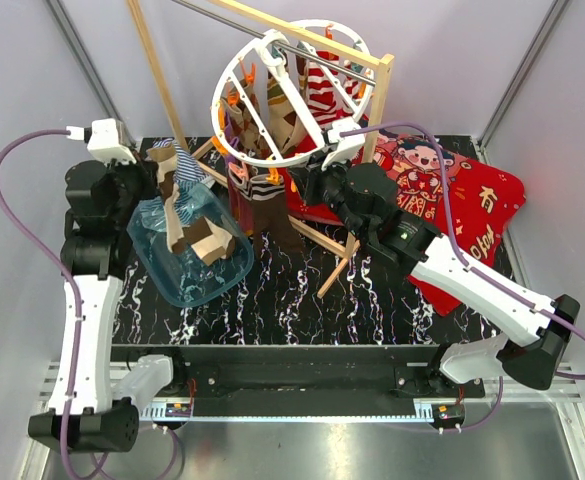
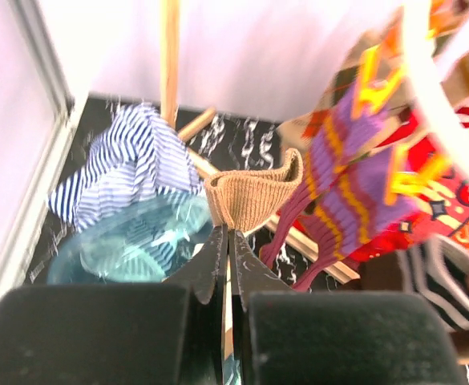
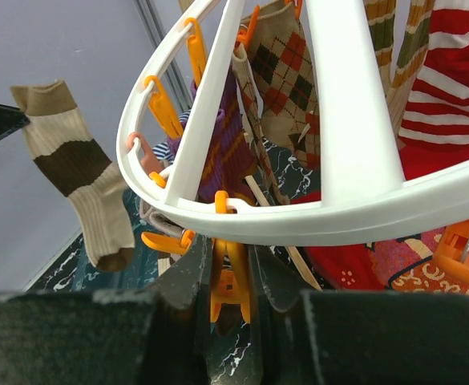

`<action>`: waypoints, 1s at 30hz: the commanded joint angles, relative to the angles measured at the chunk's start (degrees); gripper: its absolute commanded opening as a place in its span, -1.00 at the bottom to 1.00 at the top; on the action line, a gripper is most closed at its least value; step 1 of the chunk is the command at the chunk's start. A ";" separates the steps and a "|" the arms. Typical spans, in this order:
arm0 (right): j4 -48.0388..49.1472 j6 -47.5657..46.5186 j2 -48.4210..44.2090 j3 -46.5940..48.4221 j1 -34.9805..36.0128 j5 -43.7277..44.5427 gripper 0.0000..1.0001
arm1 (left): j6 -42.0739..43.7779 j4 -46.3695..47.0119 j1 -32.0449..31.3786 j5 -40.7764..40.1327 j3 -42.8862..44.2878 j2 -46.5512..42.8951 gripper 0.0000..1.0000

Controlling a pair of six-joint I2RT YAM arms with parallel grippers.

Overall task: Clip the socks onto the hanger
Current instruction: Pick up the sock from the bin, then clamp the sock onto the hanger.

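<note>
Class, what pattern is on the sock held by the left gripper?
The sock is cream with broad brown bands; clearest in right wrist view.

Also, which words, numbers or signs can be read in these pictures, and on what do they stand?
"有", as far as it can be made out: yellow character on the red blanket.
Other yellow characters below it: too small to read.
No other text shows in any view.

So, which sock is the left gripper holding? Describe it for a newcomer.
Start at the blue basin on the left. Above it the left gripper pinches a sock by its cuff. It has broad beige and brown bands, not argyle or thin stripes.
</note>
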 commanded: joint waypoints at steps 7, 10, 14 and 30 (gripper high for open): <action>2.56 -1.02 -1.95 -0.38 -0.59 -0.96 -0.93 | 9.66 1.38 -10.72 13.38 -0.58 -11.66 -1.00; 2.91 -1.11 -1.87 -0.29 -0.50 -1.84 -0.94 | 10.19 1.47 -13.00 17.95 -1.90 -14.30 -1.00; 3.00 -0.76 -1.95 -0.20 -0.59 -2.72 -0.95 | 11.86 1.47 -16.95 23.58 -2.43 -14.57 -1.00; 5.20 0.56 -3.80 -1.34 -1.12 -7.46 -0.96 | 11.52 15.88 -39.02 20.69 -9.81 -5.96 -1.00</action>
